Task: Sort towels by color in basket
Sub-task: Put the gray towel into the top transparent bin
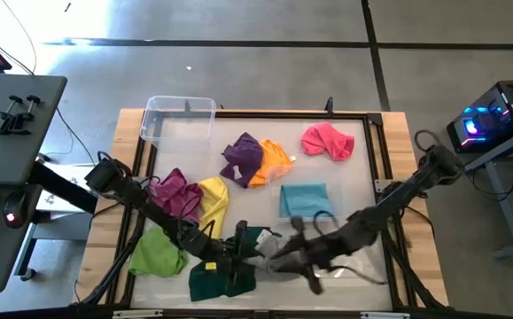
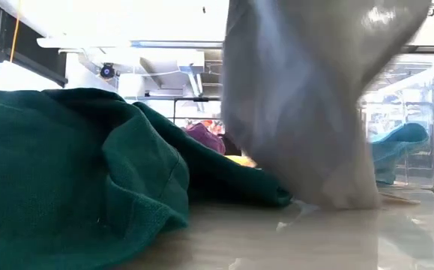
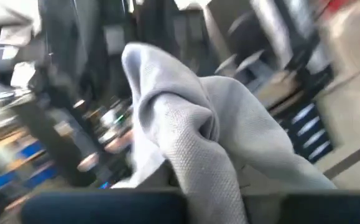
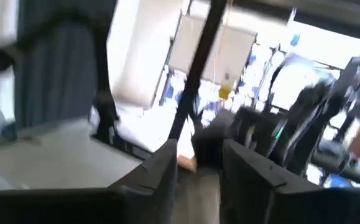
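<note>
Our left gripper point(image 1: 243, 251) has its fingers clamped on the grey towel point(image 3: 204, 130), which hangs upright above the counter point(image 2: 314, 232); our right gripper point(image 1: 314, 276), just beside, shows fingers apart.

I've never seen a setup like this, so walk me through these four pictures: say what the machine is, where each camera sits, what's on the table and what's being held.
It is a robot with two dark arms working over a table. One camera looks straight down, one sits at tabletop height, and one rides on each wrist. Small coloured towels lie scattered about: pink, purple, orange, light blue, yellow, magenta, lime green and dark green. A clear plastic basket stands at the far left corner. The left gripper holds the grey towel lifted near the front edge. The right gripper is beside it, open and empty.
</note>
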Tool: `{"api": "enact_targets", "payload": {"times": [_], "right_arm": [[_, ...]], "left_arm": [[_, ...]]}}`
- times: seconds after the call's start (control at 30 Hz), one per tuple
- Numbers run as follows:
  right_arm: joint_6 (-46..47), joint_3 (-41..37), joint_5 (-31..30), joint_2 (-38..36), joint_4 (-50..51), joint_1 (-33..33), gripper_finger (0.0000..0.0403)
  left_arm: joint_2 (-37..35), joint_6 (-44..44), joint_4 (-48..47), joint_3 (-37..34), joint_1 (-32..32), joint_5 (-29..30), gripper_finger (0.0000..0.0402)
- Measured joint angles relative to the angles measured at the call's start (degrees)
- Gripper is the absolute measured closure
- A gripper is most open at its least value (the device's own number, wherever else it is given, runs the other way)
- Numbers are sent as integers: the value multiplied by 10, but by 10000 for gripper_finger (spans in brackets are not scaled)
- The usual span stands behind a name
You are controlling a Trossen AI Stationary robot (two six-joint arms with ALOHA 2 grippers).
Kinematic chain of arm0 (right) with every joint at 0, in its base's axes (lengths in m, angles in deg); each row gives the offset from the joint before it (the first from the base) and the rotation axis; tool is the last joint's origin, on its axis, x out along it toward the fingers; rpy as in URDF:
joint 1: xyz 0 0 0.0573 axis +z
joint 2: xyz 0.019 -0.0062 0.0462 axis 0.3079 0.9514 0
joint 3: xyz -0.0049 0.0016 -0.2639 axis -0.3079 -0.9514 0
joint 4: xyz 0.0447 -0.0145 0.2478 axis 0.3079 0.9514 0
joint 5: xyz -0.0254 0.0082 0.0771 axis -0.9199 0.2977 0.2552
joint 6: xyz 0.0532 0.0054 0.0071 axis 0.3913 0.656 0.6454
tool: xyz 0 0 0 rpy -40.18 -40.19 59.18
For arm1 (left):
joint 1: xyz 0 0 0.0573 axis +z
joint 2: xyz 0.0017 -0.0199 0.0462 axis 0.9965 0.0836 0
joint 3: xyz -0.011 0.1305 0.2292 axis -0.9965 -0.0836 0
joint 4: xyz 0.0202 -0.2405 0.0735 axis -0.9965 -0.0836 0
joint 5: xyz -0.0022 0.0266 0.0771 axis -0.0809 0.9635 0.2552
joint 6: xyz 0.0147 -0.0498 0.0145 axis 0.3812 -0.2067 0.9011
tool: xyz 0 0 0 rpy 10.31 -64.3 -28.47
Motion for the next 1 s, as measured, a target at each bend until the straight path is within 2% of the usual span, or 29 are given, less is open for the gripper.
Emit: {"api": "enact_targets", "payload": {"times": [0.1, 0.23, 0.37, 0.47, 0.63, 0.8, 0.9, 1.0], "right_arm": [[0, 1, -30, -44, 35, 37, 266], [-13, 1, -84, -63, 77, 91, 266], [-19, 1, -137, -49, 75, 126, 265], [-12, 1, -155, -27, 77, 135, 265], [11, 1, -156, 21, 72, 131, 265], [16, 0, -157, 62, 53, 122, 265], [22, 0, -174, 78, 47, 119, 265], [40, 0, -191, 80, 51, 119, 265]], "left_arm": [[-26, 48, -18, -1, -24, 138, 385], [-92, 138, -27, 0, -59, 301, 396], [-188, 256, -25, 0, -79, 404, 397], [-261, 368, -26, 0, -67, 466, 399], [-390, 442, -84, 0, 12, 465, 400], [-482, 477, -124, 0, 159, 458, 400], [-527, 454, -152, 0, 260, 442, 401], [-563, 394, -180, -14, 350, 382, 401]]}}
